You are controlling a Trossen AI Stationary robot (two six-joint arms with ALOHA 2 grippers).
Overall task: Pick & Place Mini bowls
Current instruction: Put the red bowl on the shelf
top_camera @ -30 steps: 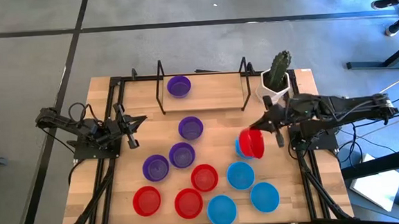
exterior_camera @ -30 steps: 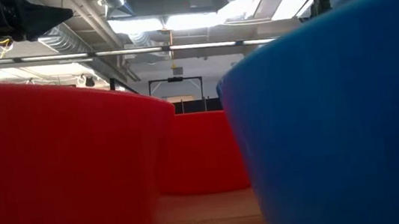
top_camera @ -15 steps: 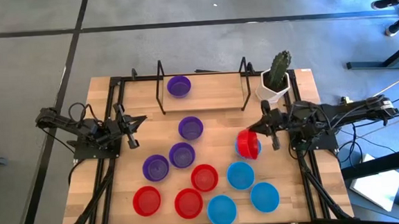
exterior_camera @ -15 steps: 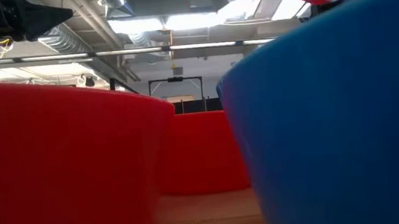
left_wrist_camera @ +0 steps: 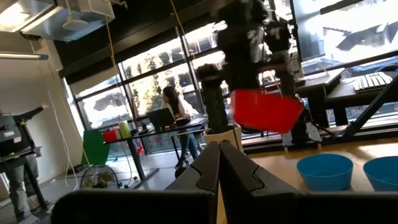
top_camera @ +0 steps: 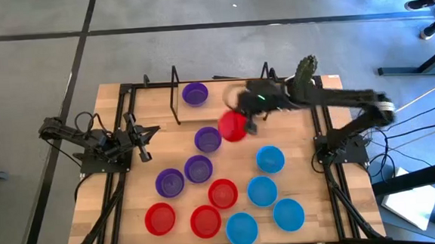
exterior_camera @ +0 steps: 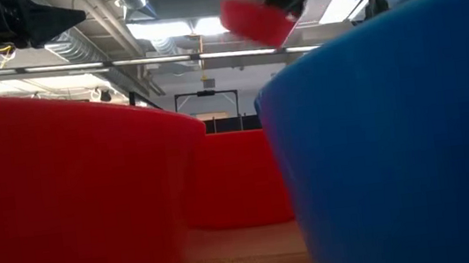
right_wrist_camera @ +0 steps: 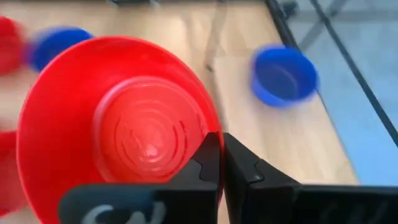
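My right gripper (top_camera: 245,117) hangs over the table's far middle, shut on a red mini bowl (top_camera: 233,126) that is up in the air (exterior_camera: 257,18). One purple bowl (top_camera: 194,94) sits on the far wooden shelf. Three purple bowls (top_camera: 198,168), three red ones (top_camera: 206,221) and several light blue ones (top_camera: 262,190) rest on their bases on the table. My left gripper (top_camera: 144,134) waits shut at the table's left side. My right gripper pinches the red bowl's rim (right_wrist_camera: 208,134) between its two fingers. The fingers slant down from the table's right side. The bowl is lifted clear and tilted a little, its hollow toward the wrist.
A white pot with a green cactus (top_camera: 303,79) stands at the far right corner, under my right arm. Black wire uprights (top_camera: 175,94) flank the far shelf. A blue bowl (top_camera: 270,159) lies near the right arm's base. People show in the room beyond (left_wrist_camera: 171,106).
My right gripper has swung from the table's right side toward the far middle, staying shut on the red bowl. The bowl has travelled with it, and the blue bowl that lay under it now shows bare.
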